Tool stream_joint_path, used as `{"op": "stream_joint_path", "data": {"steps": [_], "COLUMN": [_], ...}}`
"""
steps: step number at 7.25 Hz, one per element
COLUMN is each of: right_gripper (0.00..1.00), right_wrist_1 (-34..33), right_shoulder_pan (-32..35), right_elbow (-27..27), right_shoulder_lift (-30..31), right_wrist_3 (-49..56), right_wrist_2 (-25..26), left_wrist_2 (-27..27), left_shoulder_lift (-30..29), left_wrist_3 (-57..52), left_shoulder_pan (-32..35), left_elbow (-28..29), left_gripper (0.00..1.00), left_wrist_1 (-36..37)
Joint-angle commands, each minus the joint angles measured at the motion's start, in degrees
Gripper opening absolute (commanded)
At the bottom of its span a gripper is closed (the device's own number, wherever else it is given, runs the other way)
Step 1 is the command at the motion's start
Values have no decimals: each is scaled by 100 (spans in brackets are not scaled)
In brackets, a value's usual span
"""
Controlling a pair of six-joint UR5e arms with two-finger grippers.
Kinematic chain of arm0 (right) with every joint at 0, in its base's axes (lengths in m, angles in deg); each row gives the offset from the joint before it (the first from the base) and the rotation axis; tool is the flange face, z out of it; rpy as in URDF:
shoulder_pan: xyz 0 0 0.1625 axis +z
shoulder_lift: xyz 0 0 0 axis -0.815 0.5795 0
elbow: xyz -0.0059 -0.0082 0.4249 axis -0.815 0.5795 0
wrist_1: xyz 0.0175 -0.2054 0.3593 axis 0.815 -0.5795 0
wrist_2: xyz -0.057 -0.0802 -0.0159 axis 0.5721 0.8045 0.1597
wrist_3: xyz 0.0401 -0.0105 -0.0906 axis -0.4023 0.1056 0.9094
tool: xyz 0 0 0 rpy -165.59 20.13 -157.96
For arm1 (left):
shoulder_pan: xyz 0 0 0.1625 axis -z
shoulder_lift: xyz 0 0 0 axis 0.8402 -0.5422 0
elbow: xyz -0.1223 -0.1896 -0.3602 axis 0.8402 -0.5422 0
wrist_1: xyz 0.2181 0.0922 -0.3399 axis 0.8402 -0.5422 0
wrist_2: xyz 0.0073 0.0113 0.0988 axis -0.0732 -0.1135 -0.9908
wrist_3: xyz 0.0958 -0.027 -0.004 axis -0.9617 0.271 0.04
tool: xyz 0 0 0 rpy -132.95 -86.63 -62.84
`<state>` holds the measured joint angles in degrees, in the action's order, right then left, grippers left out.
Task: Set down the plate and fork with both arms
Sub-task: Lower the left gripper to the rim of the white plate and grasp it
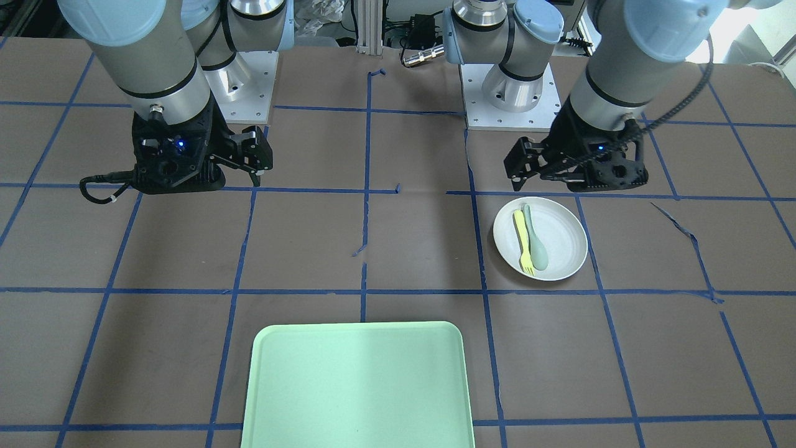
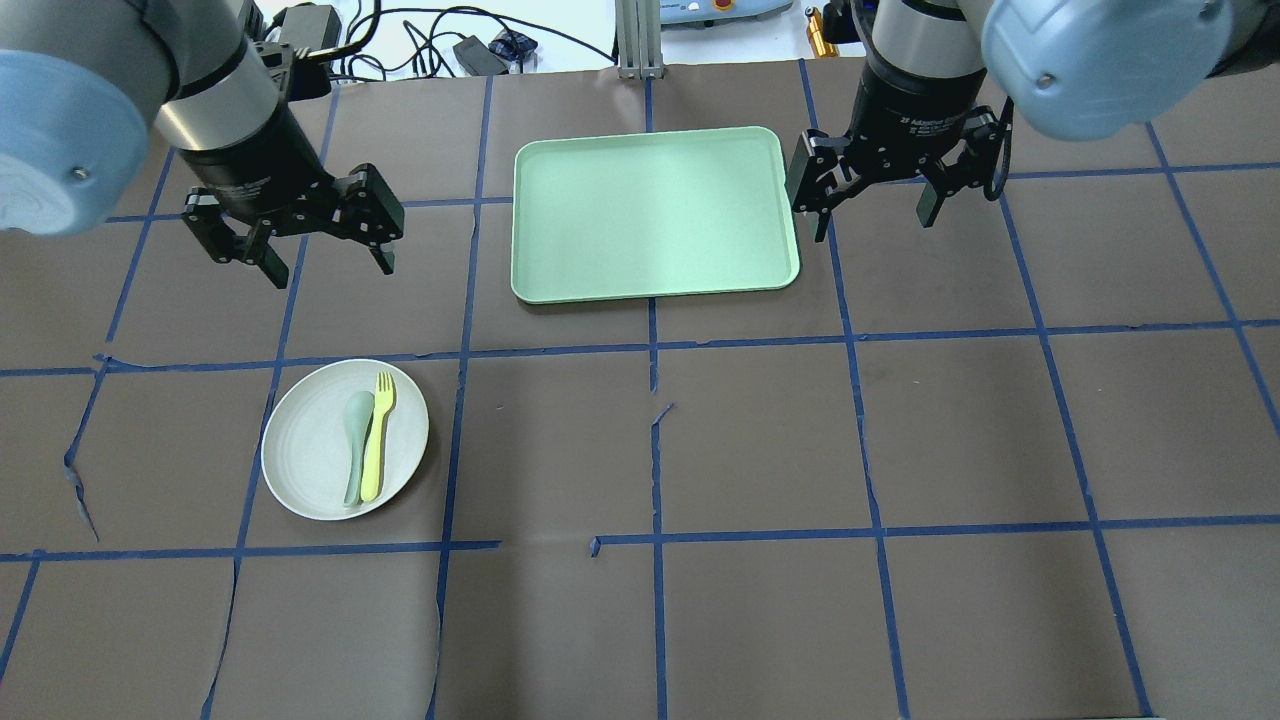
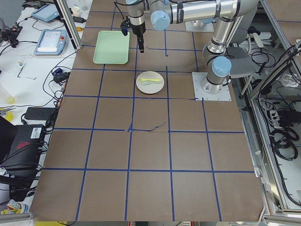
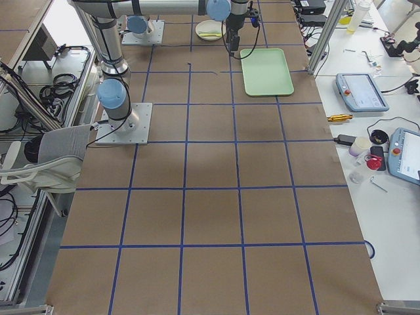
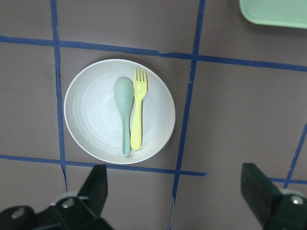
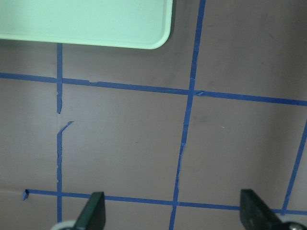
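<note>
The round off-white plate (image 2: 310, 440) lies on the table on my left side, also in the front view (image 1: 563, 236) and the left wrist view (image 5: 96, 110). The pale-yellow fork (image 2: 377, 435) lies on the plate beside a grey-green spoon (image 2: 355, 430); the wrist view shows the fork (image 5: 137, 115) to the right of the spoon (image 5: 124, 110). My left gripper (image 2: 325, 262) is open and empty, above the plate. My right gripper (image 2: 870, 212) is open and empty, beside the tray's right edge.
A rectangular mint-green tray (image 2: 655, 210) lies at the far middle of the table, with nothing on it; its corner shows in the right wrist view (image 6: 86, 24). Blue tape lines grid the brown table cover. The arm bases stand at the table's near edge (image 1: 510, 93).
</note>
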<state>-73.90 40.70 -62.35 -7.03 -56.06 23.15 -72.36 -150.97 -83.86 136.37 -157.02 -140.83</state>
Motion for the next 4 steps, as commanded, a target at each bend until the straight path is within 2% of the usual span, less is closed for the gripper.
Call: {"op": "stream_joint_path", "data": {"steps": [1, 3, 4], "right_gripper": [100, 100, 100], "right_wrist_1": [-17, -17, -8], "right_shoulder_pan": [-10, -10, -10], "right_elbow": [-11, -20, -29], "right_shoulder_lift": [-57, -75, -84], "right_wrist_3": [1, 1, 1], "right_wrist_2": [18, 27, 18], "left_wrist_2": [57, 705, 690], "left_shoulder_lift": [-74, -205, -311], "left_wrist_3": [-1438, -2637, -2719], "left_shoulder_pan": [-1148, -1959, -1997], "left_elbow": [-682, -1682, -2122], "left_gripper": [100, 96, 92], "left_wrist_1": [501, 1405, 1888]}}
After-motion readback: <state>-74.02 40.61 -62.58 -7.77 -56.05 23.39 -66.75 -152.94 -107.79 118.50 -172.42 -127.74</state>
